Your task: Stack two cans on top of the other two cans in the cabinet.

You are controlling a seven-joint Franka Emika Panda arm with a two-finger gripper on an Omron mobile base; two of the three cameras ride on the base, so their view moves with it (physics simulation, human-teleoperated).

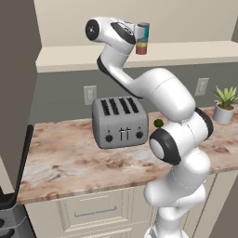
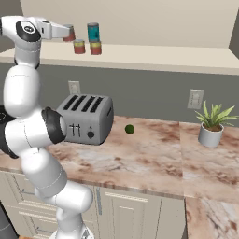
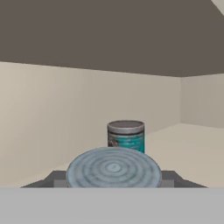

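- The white robot arm with dark joints reaches up into the wide pale beige cabinet recess (image 2: 140, 18), above its thick cream shelf board (image 2: 154, 58).
- The claw (image 2: 69, 32) is clamped on a small red can with a grey top (image 2: 70, 33); in the right base view the can sits at the end of the hand, held above the shelf board and just left of the other cans.
- In the hand view, the held can's round grey ribbed lid (image 3: 113, 171) sits between the dark finger tips (image 3: 173, 178), close under the camera.
- The small teal-blue cylindrical can with a dark top (image 2: 93, 32) stands upright on top of a red can with a yellow-green band (image 2: 95, 48). The left base view shows the same stack, teal over red (image 1: 142, 38), just beside the wrist.
- A second red can with a yellow-green band (image 2: 79, 46) stands on the shelf board just left of that stack, with nothing on top of it.
- In the hand view the teal-blue can (image 3: 126, 136) stands beyond the held lid, ahead of the claw.
- Below the shelf, on the brown marbled stone table (image 2: 154, 158), stand a silver four-slot toaster (image 2: 86, 119), a small dark green round fruit (image 2: 130, 129) and a green plant in a grey pot (image 2: 211, 123), all well apart.
- Cream panelled drawer fronts with metal handles (image 1: 93, 211) run beneath the table.
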